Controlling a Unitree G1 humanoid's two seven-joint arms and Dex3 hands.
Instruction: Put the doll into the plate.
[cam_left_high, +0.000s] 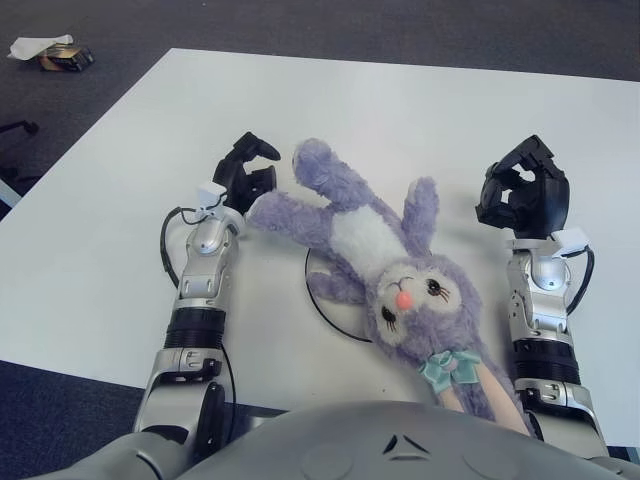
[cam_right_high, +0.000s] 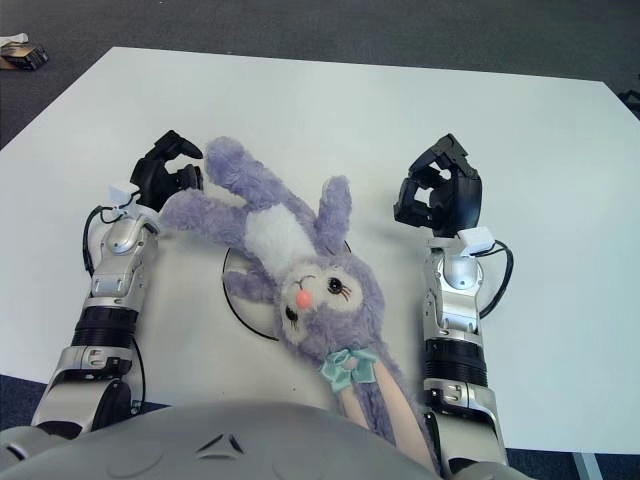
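A purple plush bunny doll (cam_left_high: 370, 250) with a white belly and a teal bow lies face up across a white plate. Only the plate's dark rim (cam_left_high: 318, 300) shows at the doll's left side. The doll's head points toward me and its long ears hang over the table's near edge. My left hand (cam_left_high: 248, 172) is just left of the doll's outstretched limb, touching it, fingers nearly closed and around nothing. My right hand (cam_left_high: 524, 190) is to the right of the doll, apart from it, fingers relaxed and empty.
The white table (cam_left_high: 400, 110) stretches away behind the doll. On the dark carpet at far left lie a small box and crumpled paper (cam_left_high: 55, 52). My torso (cam_left_high: 390, 445) fills the bottom edge.
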